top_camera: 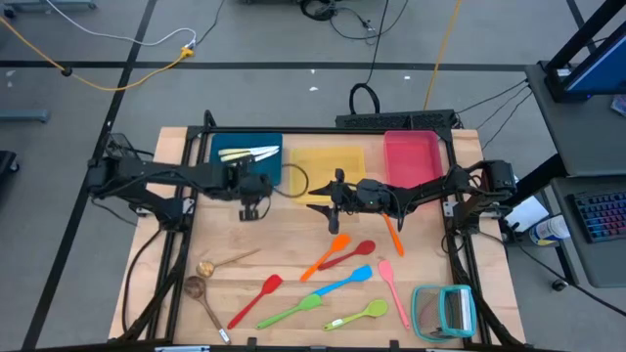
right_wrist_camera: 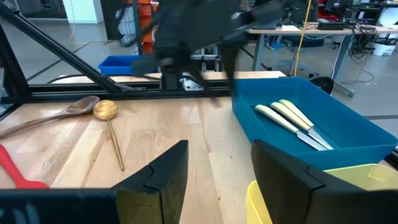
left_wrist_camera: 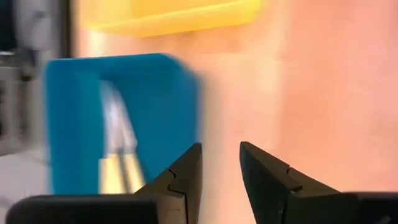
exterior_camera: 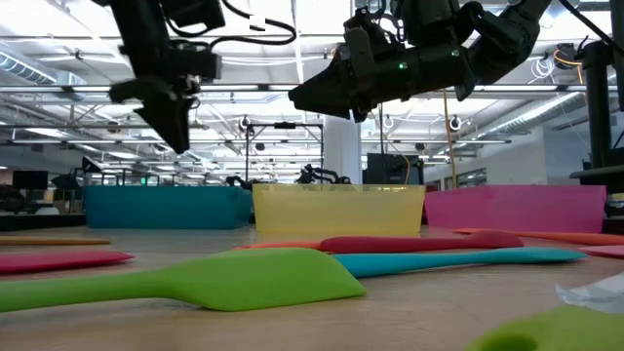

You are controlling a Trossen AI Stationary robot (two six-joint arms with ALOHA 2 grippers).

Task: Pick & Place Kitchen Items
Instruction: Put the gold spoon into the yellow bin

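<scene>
Bench with blue tray, yellow tray, pink tray along far edge. Pale knives already in blue tray; spatulas and wooden spoons spread on near bench. Left gripper just off blue tray, fingers apart, empty. Right gripper by yellow tray, jaws apart, empty. Probably next pick: drop straight over a handle, straddle crosswise, close mid-handle.

the left wrist view is smeared: the blue tray and the pale-handled cutlery in it are only streaks. in the low view the green spatula runs off the left edge, and the trays' contents hide behind their walls.
</scene>
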